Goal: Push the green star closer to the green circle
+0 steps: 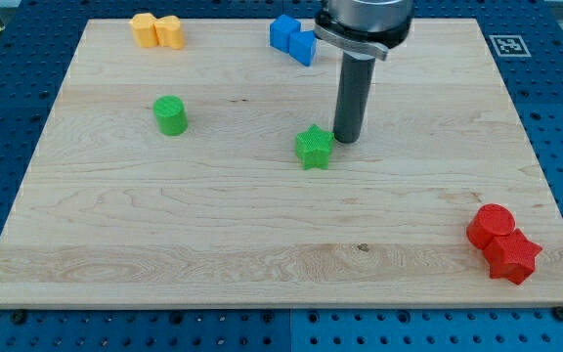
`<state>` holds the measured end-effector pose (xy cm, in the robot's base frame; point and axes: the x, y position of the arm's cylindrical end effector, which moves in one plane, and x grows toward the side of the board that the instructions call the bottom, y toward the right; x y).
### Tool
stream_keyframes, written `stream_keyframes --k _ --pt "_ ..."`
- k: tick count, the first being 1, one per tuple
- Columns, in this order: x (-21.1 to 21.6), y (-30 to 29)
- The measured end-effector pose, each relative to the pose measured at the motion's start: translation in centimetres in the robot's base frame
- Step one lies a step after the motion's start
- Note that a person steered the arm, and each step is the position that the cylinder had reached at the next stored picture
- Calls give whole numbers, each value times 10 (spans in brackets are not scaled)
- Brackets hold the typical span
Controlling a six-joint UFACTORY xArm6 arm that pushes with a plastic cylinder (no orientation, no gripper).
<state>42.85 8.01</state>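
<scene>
The green star (313, 148) lies near the middle of the wooden board. The green circle (170, 115) stands well to its left and a little higher in the view. My tip (346, 138) is just to the right of the green star, very close to its right edge; I cannot tell if it touches. The rod rises from the tip toward the view's top.
Two orange blocks (156, 31) sit together at the top left. Two blue blocks (292, 40) sit at the top centre, just left of the rod. A red circle (491, 225) and a red star (512, 256) sit at the bottom right. The wooden board (262, 244) ends at blue perforated table.
</scene>
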Motion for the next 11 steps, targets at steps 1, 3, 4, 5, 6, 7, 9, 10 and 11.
stream_keyframes --k 1,3,4,5,6,7,9,10,11 --pt "22 10" --pt "27 -33" --pt "27 -71" --pt "27 -108" --pt "27 -149" --pt "27 -176" --pt "24 -153" --pt "10 -135" --pt "-1 -146"
